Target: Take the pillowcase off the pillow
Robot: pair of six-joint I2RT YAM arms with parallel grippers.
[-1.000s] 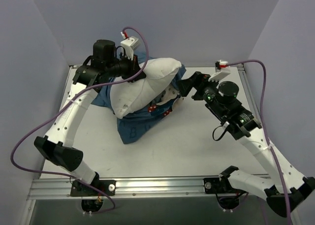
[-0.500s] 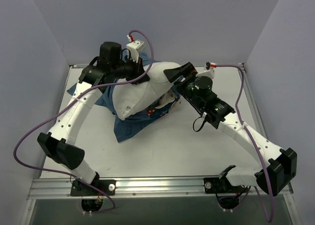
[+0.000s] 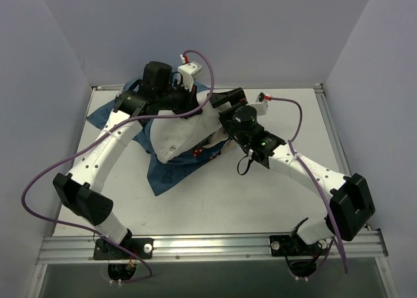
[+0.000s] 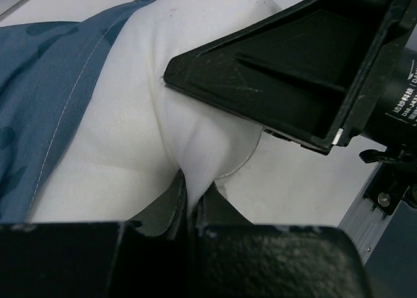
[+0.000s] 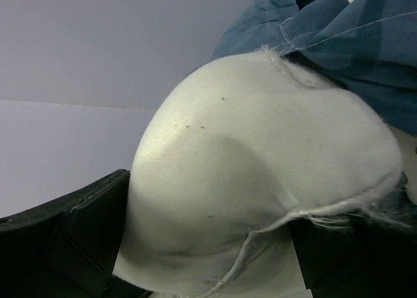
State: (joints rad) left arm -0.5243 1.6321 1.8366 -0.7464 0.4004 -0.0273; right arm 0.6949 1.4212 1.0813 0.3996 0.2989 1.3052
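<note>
Pillowcase is half off. The right gripper has swung in, jaws spread around the pillow corner for pulling. The left gripper pinches pillow fabric.

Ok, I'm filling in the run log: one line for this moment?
left gripper: shut on pillow | right gripper: open, straddling pillow end | pillowcase: partly off

White pillow; blue printed pillowcase

White pillow inside the wide right claw, pillowcase behind
</note>
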